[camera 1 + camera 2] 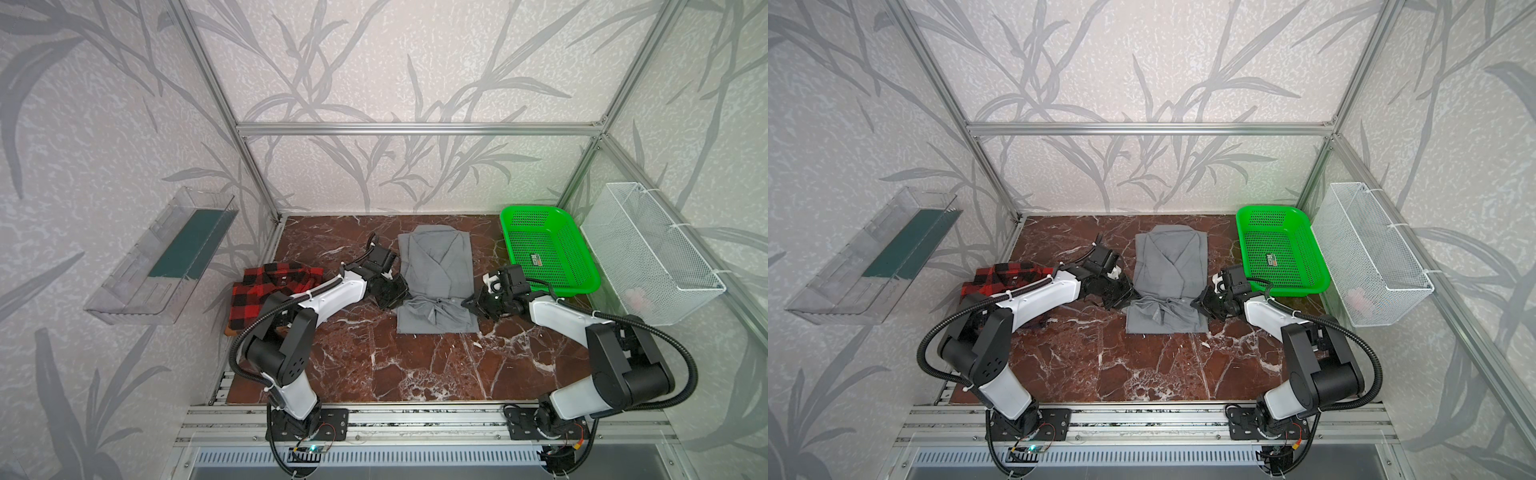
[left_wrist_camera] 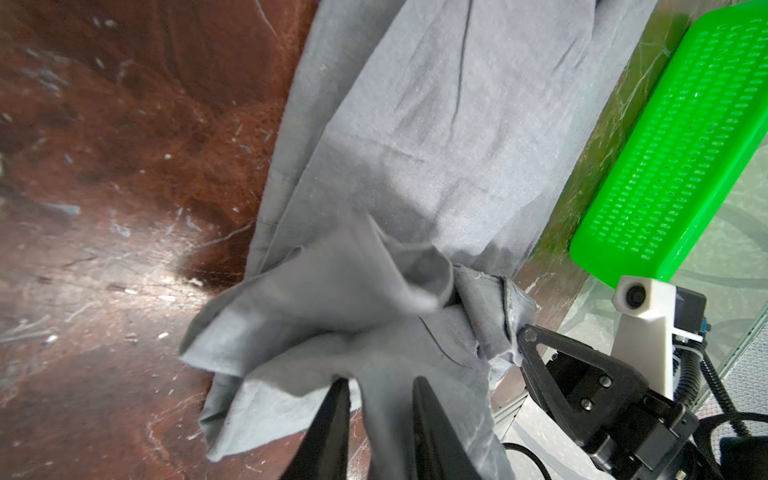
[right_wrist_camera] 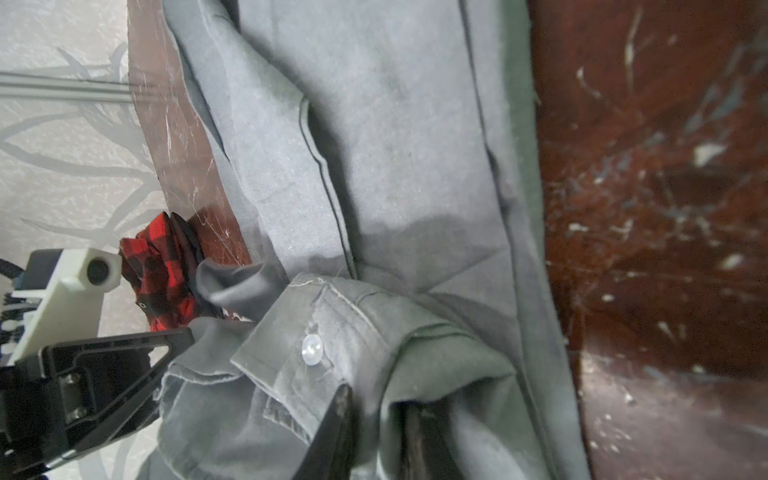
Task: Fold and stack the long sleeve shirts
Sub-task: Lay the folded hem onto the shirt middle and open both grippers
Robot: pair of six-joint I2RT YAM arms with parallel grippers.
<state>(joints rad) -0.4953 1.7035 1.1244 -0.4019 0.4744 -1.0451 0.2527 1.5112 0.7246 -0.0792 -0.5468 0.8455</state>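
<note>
**A:** In a top view, the grey shirt (image 1: 434,266) lies mid-desk (image 1: 374,365) with its sleeves bunched across its lower half. The plaid shirt (image 1: 266,286) sits well apart at the left edge. The left tool (image 1: 394,300) and right tool (image 1: 470,305) flank the grey one.

**B:** Left wrist view: jaws apart, loose sleeve cloth lying between them.

**A:** Right wrist view: same again, jaws slightly apart beside the buttoned cuff (image 3: 291,349).

**B:** My worry is a snag. If a finger catches cloth on the way out, the sleeves drag open and the fold is spoiled.
</note>
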